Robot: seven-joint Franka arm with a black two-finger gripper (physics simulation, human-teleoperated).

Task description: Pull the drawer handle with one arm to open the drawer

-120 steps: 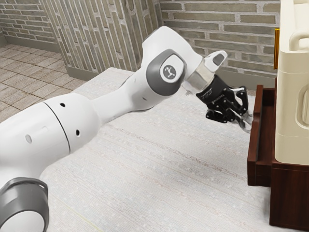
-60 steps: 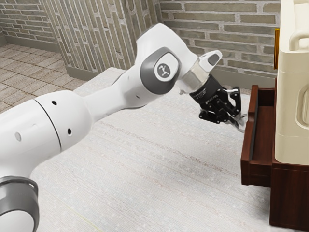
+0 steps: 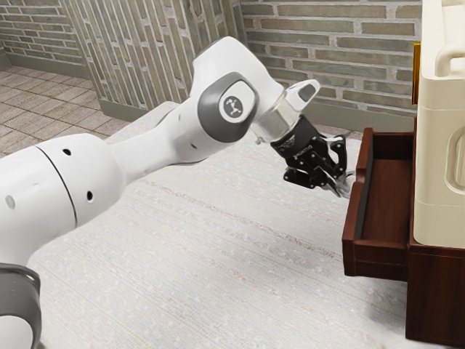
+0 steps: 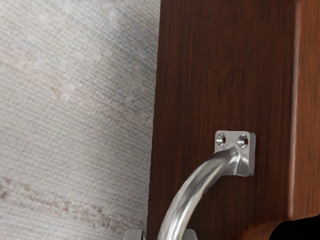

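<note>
At right in the exterior view, the wooden drawer (image 3: 353, 231) is drawn farther out than before. Its curved metal handle (image 4: 189, 194) is clasped by the gripper (image 3: 343, 187); opening is judged well advanced.

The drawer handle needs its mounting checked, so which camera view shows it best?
The wrist view: it looks closely at the curved metal handle and one mounting plate with two screw holes. In the exterior view, the handle is small and hard to tell apart from the gripper beside the drawer front.
</note>
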